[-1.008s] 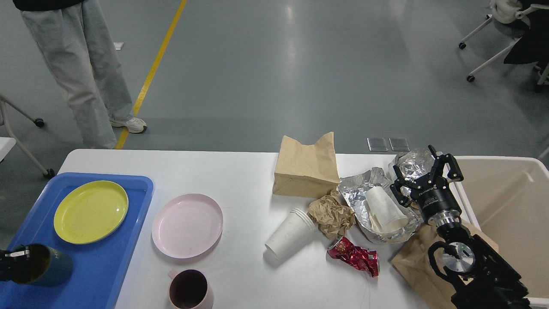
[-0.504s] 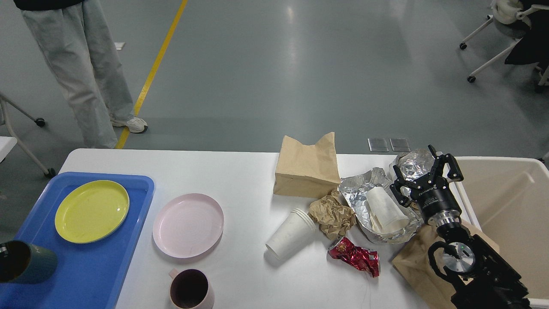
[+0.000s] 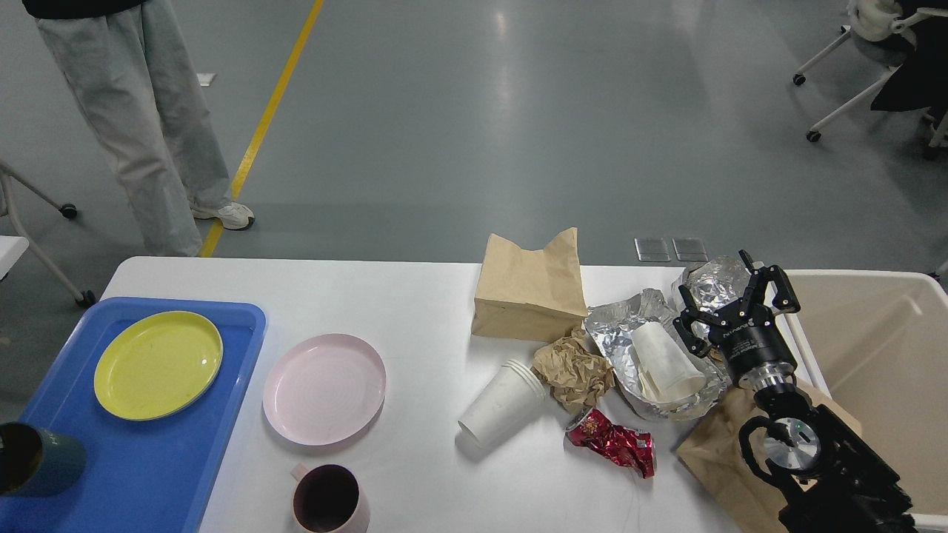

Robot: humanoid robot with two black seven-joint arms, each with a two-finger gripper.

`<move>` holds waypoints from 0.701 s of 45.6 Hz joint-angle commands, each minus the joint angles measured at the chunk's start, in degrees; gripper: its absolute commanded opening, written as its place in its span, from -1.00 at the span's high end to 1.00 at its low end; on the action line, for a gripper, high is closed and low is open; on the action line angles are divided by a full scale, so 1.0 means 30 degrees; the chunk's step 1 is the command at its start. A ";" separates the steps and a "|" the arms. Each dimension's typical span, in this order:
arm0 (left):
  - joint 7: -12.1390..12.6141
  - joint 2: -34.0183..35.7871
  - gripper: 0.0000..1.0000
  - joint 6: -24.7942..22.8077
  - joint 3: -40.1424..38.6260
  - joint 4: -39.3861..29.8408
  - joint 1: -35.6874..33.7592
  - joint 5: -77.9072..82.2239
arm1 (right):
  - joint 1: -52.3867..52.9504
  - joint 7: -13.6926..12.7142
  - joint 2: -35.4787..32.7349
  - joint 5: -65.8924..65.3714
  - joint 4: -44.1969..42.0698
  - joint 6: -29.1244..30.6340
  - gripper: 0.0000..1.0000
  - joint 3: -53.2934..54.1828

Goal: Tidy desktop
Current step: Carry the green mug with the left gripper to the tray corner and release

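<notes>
Over the desk's (image 3: pixel 415 296) right end, your right claw (image 3: pixel 733 307) hovers open above the crumpled foil (image 3: pixel 715 281); your left claw is out of view. Closing carelessly could snag the foil sheet (image 3: pixel 615 326) and spill the paper cup (image 3: pixel 666 359). Brown bag (image 3: pixel 527 285), red wrapper (image 3: pixel 611 440) and stacked cups (image 3: pixel 500 403) crowd nearby.

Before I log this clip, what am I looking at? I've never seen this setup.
One camera on the robot's head looks down at a white desktop. The black arm at lower right is its own; its right claw is open above crumpled foil, holding nothing. The left claw is out of view. On the left, a blue tray carries a yellow plate and a dark cup. Nearby: a pink plate, pink mug, paper cups, brown bag, red wrapper. A beige bin stands right.
</notes>
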 commanded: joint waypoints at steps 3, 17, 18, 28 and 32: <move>0.0464 -0.0002 0.63 0.0216 0.0375 -0.0673 -0.0018 0.0055 | -0.0001 0.0000 -0.0005 0.0028 -0.0001 0.0000 -1.00 0.0000; 0.1110 0.0085 1.00 -0.0166 0.0404 -0.0674 -0.0048 -0.0619 | -0.0001 0.0000 -0.0005 -0.0001 -0.0001 0.0000 -1.00 0.0000; 0.1168 0.0086 1.00 -0.0079 0.0433 -0.0674 -0.0048 -0.0619 | -0.0001 0.0000 -0.0005 -0.0001 -0.0001 0.0000 -1.00 0.0000; 0.1169 0.0232 -0.21 0.0126 0.0551 -0.0381 -0.0428 -0.0619 | -0.0001 0.0000 -0.0005 -0.0001 -0.0001 0.0000 -1.00 0.0000; 0.1169 0.0233 -0.73 0.0625 0.0609 -0.0381 -0.0487 -0.0648 | -0.0001 0.0000 -0.0005 -0.0001 -0.0001 0.0000 -1.00 0.0000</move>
